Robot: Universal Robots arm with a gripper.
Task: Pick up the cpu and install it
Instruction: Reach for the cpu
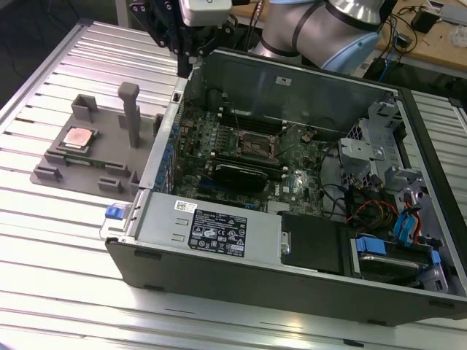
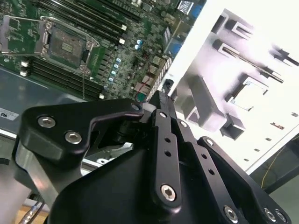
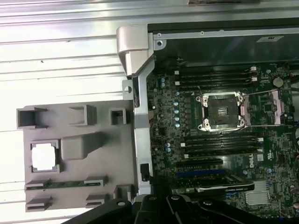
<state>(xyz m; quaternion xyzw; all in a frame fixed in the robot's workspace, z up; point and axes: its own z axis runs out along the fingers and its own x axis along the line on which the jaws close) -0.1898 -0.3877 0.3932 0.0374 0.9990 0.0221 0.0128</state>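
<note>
The cpu (image 1: 78,138) is a small square chip with a pinkish-copper top, lying flat in a recess of the grey fixture (image 1: 109,164) at the exterior view's left. It looks washed-out white in the first wrist view (image 3: 45,156). My gripper (image 1: 184,67) hangs above the far corner of the open computer case (image 1: 219,270), beyond the fixture's upright post (image 1: 130,113). Its black fingers (image 2: 159,105) meet at the tips and hold nothing. The motherboard's empty socket (image 1: 257,144) lies with its latch frame swung open in both wrist views (image 3: 223,111) (image 2: 67,44).
The case lies on its side on a ribbed metal table (image 1: 58,240). Inside are a black card (image 1: 237,175), memory slots (image 3: 219,140), a drive cage (image 1: 387,138) and cables (image 1: 372,211). The case's rear wall (image 3: 140,140) stands between fixture and motherboard.
</note>
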